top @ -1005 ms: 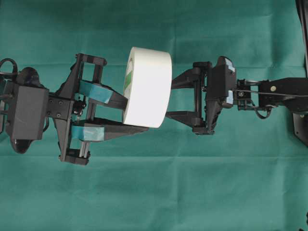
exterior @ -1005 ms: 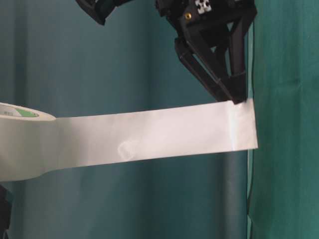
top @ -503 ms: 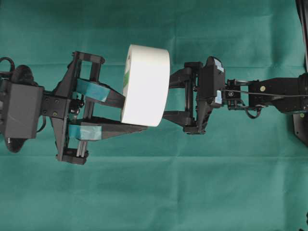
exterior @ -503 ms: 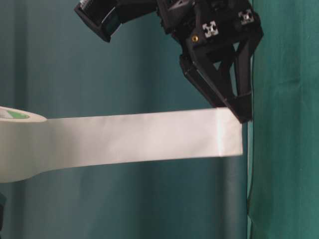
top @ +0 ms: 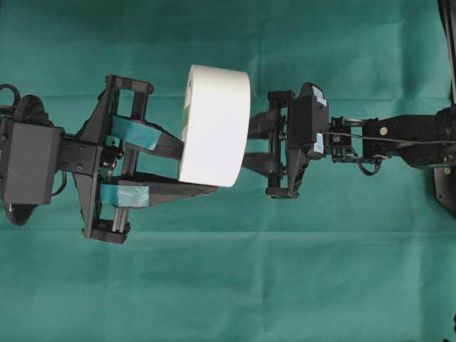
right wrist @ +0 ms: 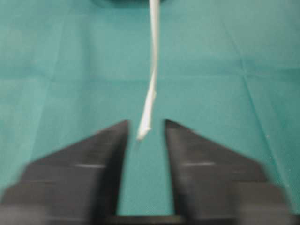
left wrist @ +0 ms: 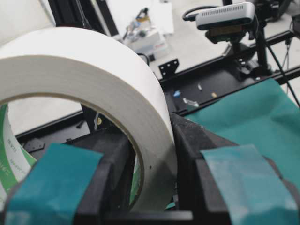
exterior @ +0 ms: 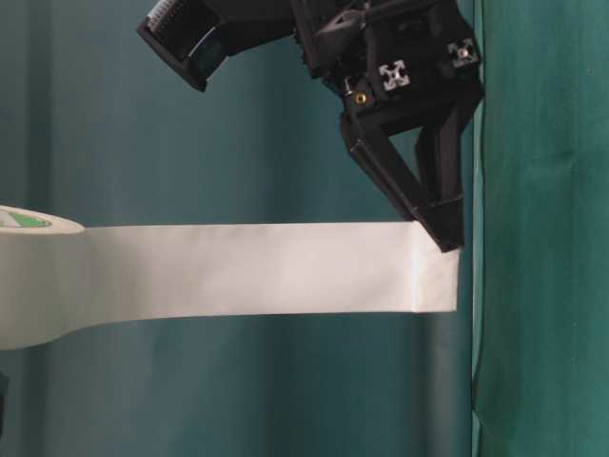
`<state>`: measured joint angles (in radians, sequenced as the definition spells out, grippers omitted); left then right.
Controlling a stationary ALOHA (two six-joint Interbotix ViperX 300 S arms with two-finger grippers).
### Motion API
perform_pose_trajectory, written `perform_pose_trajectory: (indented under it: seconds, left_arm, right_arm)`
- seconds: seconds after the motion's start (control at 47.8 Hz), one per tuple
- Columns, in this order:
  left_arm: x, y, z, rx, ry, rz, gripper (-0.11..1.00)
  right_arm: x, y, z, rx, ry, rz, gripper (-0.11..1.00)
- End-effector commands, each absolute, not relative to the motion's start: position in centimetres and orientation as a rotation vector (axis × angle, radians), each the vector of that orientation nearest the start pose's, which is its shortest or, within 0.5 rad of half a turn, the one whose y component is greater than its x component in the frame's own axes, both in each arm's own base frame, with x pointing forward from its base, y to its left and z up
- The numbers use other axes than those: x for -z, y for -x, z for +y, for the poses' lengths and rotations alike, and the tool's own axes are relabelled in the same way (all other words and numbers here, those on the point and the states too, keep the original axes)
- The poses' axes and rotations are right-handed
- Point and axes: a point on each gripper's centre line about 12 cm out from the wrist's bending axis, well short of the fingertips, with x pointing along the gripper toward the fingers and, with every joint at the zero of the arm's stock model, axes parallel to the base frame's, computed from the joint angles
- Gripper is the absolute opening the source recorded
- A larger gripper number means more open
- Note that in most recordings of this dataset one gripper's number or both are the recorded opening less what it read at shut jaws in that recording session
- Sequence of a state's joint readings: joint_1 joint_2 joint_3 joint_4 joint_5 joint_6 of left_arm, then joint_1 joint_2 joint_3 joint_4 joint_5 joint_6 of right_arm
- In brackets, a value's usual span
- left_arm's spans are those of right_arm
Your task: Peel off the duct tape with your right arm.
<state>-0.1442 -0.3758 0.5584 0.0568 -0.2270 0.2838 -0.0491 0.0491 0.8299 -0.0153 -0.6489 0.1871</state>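
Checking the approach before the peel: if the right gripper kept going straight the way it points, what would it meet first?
Probably the loose strip of the duct tape, seen edge-on between the right gripper jaws. Above it is the roll in the left gripper.

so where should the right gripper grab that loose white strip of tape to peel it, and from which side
Take the loose white strip at its free end, past the crease, coming from the side with one finger on each flat face. It hangs straight down from the white tape roll in the teal-padded left gripper, and lies edge-on between the black right gripper's open fingers.
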Motion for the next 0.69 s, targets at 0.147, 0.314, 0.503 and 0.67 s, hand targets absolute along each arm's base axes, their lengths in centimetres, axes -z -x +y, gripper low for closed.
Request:
perform_pose_trajectory:
  seconds: [0.147, 0.314, 0.503, 0.67]
  left_arm:
    - [-39.5, -34.8, -5.2, 0.137, -0.335, -0.125, 0.2]
    - [-39.5, -34.8, -5.2, 0.137, -0.334, -0.128, 0.2]
    - [-39.4, -34.9, -4.5, 0.118, -0.336, -0.12, 0.2]
    - [-39.5, -35.0, -3.6, 0.093, -0.337, -0.122, 0.2]
  right_arm:
    - [-17.8, -38.4, -1.8, 0.055, -0.179, 0.168, -0.1]
    - [-17.7, -38.3, -1.8, 0.055, -0.178, 0.172, -0.1]
    - [-17.2, -38.1, -1.2, 0.043, -0.179, 0.19, -0.1]
    - [-16.3, -38.0, -0.6, 0.029, -0.179, 0.218, -0.1]
